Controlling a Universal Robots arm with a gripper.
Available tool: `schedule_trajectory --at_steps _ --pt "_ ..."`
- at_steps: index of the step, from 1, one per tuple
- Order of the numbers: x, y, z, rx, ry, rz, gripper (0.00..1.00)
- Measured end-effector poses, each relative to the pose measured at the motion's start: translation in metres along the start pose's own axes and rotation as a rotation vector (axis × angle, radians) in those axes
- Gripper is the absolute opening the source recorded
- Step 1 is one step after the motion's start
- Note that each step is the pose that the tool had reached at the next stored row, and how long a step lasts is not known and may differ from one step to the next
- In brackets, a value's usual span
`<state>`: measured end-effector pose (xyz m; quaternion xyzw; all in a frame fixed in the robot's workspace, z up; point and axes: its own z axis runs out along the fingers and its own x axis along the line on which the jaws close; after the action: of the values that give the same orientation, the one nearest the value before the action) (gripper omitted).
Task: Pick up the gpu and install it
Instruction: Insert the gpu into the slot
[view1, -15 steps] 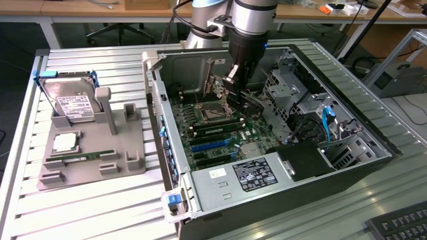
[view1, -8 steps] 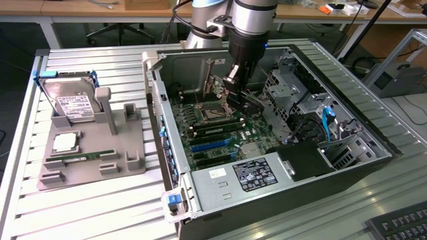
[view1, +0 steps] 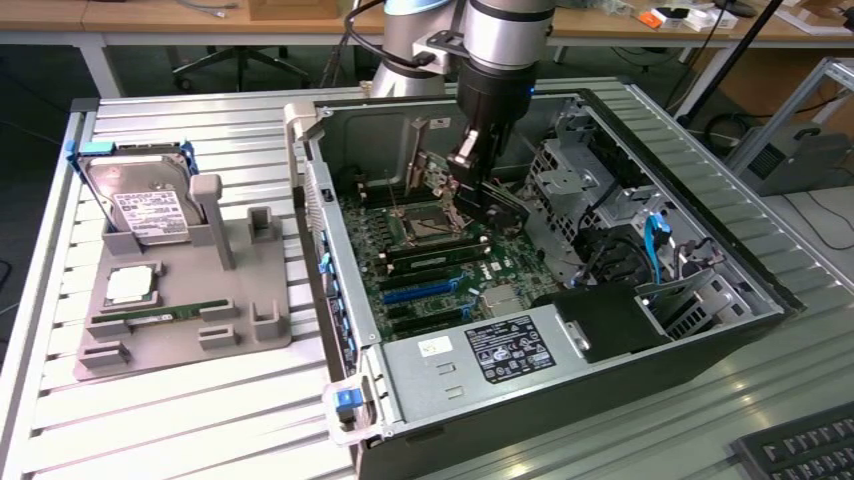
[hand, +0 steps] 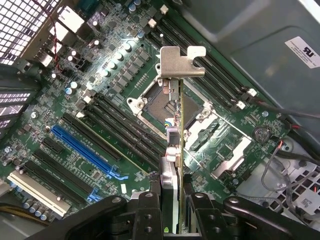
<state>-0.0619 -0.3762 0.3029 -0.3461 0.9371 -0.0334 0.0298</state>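
Item 1: gpu (hand: 177, 135), slim, stiff, light, fragile card; clamped edge-on between the closed fingers of the gripper (hand: 172, 200), above the motherboard (hand: 90, 100) inside the case (view1: 315, 200); best gripped on flat faces, away from connector edge

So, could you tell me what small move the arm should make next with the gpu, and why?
Probably a short carry along the motherboard toward the long blue slot. The gripper is shut on the gpu, held edge-on above the CPU socket; the blue slot lies nearer the power supply, so the card is not yet over it.
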Motion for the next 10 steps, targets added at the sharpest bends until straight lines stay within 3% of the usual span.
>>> schedule_trajectory --at_steps 10 --pt "0.0 -0.0001 0.0 -0.001 -0.0028 -0.035 0.27"
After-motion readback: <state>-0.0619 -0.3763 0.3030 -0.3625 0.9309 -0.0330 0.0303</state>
